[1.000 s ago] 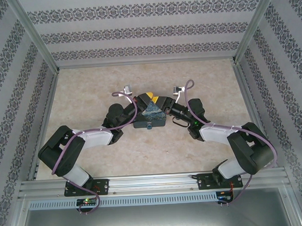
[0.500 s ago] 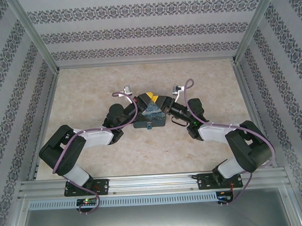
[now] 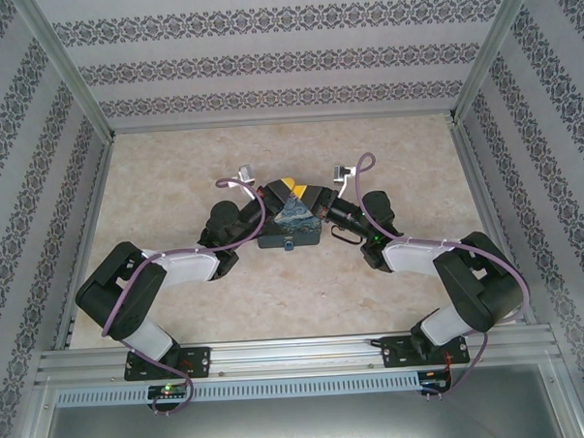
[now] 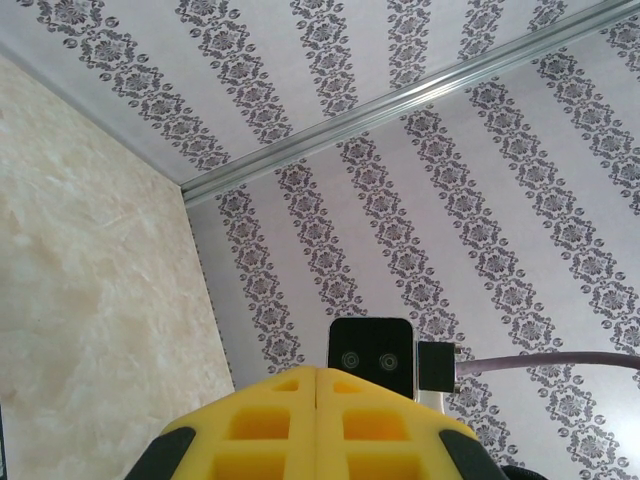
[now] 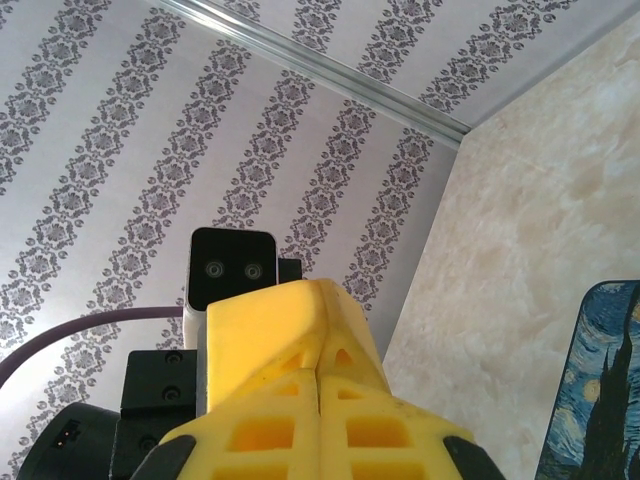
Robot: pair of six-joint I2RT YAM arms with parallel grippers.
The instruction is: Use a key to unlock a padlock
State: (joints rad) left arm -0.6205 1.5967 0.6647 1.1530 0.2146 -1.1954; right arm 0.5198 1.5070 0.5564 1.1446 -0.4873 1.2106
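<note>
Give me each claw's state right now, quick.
Left claw: closed, nothing visible in it.
Right claw: closed, nothing visible in it.

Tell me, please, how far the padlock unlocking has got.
Done: nothing I can confirm. In hand: the left gripper and right gripper, both yellow-tipped and shut, meet tip to tip by the dark rectangular case with its blue starry-painting panel. Whether either pinches a key is hidden. Left: inserting, turning, opening the shackle.

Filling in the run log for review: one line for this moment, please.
left gripper: shut | right gripper: shut | tips facing, close together, by box | unlock: cannot tell
</note>
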